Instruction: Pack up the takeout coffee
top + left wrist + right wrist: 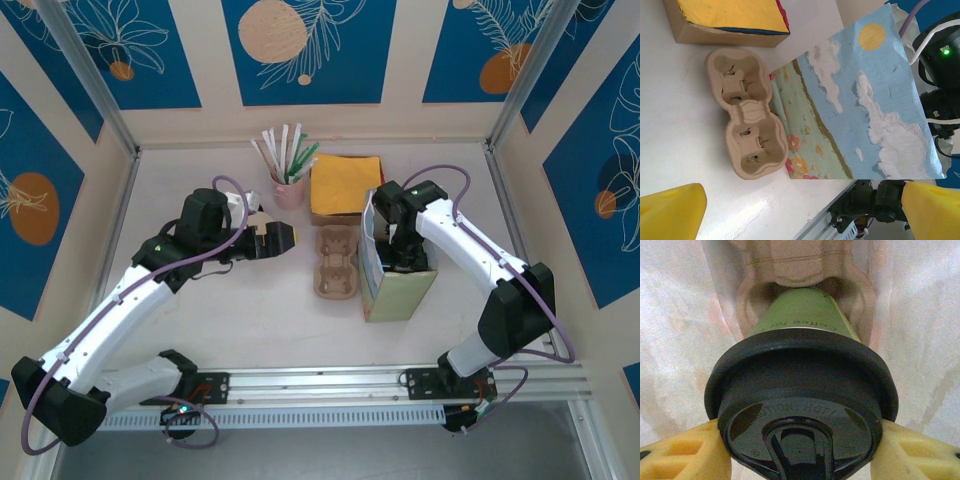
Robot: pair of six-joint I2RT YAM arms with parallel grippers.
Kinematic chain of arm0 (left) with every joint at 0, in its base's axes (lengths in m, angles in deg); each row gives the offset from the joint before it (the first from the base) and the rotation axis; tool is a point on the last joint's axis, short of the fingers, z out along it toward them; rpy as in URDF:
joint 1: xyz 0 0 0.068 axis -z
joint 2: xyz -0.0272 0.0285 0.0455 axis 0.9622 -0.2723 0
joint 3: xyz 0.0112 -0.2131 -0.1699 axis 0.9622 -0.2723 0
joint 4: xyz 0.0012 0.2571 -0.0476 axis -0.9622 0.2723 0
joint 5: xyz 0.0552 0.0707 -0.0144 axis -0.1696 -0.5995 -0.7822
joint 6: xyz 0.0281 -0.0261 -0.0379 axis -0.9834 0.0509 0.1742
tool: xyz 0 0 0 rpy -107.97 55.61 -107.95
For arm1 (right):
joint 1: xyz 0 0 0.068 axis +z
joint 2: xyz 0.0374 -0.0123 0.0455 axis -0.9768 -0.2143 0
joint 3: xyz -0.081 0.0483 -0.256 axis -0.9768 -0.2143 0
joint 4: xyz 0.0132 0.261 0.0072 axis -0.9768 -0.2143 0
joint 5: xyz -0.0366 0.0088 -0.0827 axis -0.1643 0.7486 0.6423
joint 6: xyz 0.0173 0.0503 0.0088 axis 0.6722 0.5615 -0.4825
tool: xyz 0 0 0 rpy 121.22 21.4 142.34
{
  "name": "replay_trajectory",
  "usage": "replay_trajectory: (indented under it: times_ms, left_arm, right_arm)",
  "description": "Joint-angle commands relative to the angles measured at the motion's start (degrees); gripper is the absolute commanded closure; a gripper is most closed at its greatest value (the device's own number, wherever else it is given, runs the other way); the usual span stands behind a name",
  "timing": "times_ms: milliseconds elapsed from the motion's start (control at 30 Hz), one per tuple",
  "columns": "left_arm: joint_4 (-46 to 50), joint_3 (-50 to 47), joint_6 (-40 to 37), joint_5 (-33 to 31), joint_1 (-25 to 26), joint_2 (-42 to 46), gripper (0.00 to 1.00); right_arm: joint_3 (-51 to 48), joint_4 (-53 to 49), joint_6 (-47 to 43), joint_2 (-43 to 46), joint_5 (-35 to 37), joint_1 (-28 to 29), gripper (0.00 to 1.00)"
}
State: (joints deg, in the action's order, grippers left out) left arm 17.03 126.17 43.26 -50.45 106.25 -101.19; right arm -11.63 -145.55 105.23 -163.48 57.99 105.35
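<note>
Coffee cup [801, 315] is clasped at its black lid [800, 390] by the right claw [800, 450] inside the paper bag [400, 290].

The lid is pinched between the two yellow fingers [680, 452], and the cup's base is seen against a moulded cardboard shape deep in the bag; whether it is seated there cannot be told. The bag is stood upright on the table [250, 300], with the right claw set within its open top. The left claw [285, 238] is spread wide and empty, held left of the bag, beyond an empty cup carrier [337, 262] laid just beside the bag. A box of yellow napkins [345, 185] and a pink cup of straws [290, 188] are set behind the bag.
</note>
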Motion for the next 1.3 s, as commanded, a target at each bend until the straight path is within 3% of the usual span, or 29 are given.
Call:
replay_trajectory:
  times_ms: [0, 1267]
  left_arm:
    - [0.3, 1.6, -0.8, 0.4, 0.2, 1.1, 0.00]
    - [0.3, 1.4, -0.3, 0.7, 0.2, 0.8, 0.00]
  right_arm:
    - [-0.8, 0.2, -0.4, -0.5, -1.5, -0.3, 0.43]
    - [-4.4, 3.6, -0.8, -1.0, -1.6, -0.6, 0.43]
